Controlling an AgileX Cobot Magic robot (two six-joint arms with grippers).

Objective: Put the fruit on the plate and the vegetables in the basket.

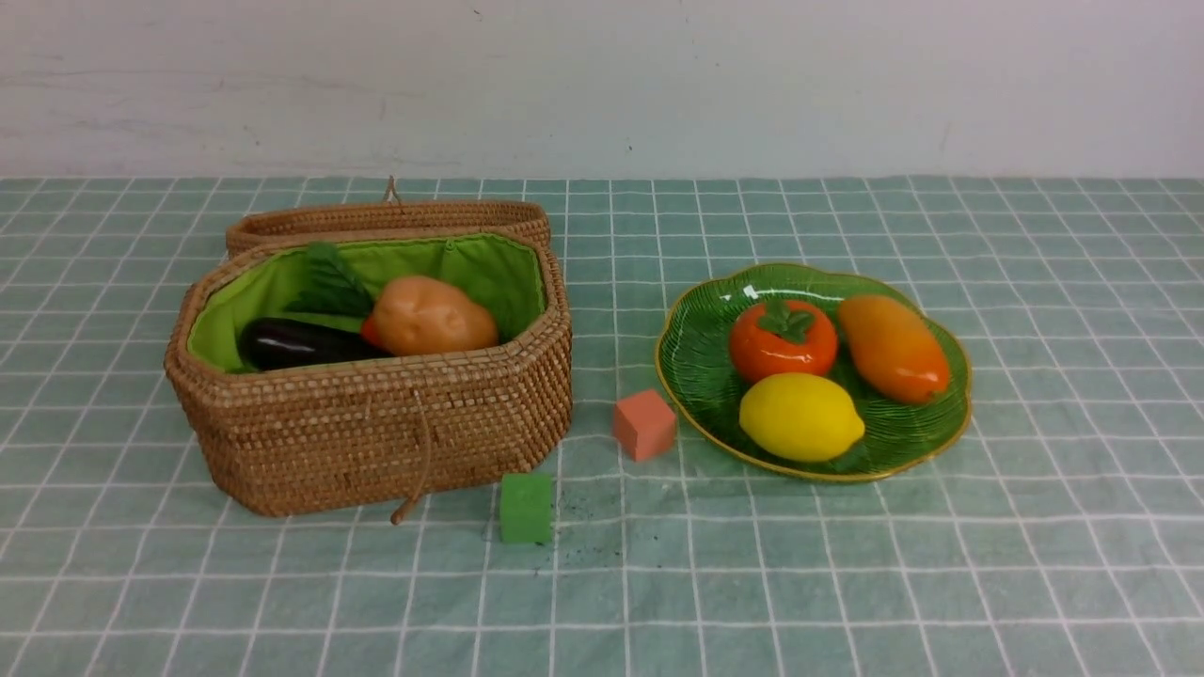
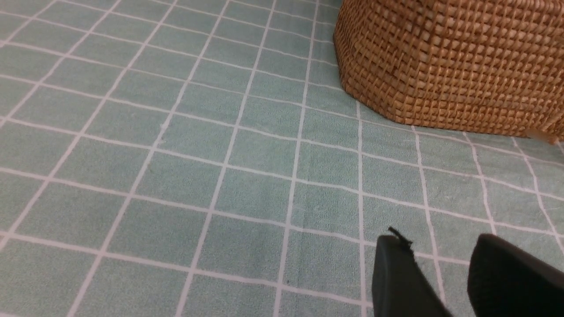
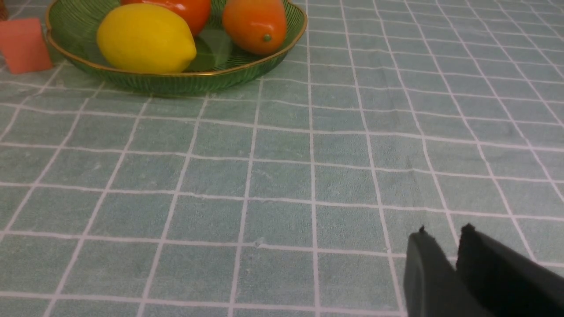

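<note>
Left gripper (image 2: 440, 264), jaws parted, empty | brown woven wicker basket (image 2: 449, 61) ahead | right gripper (image 3: 445, 253), jaws narrowly parted, empty | green ribbed glass plate (image 3: 176, 81) with fruit well ahead

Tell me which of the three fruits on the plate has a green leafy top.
The round orange-red fruit at the back left of the plate. It alone carries a green calyx; the lemon in front and the mango to its right have none.

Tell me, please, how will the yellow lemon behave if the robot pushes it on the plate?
The lemon looks glossy and rounded, so it would probably roll or slip rather than stay put. It lies near the shallow plate's front rim, so a push that way might send it over.
</note>
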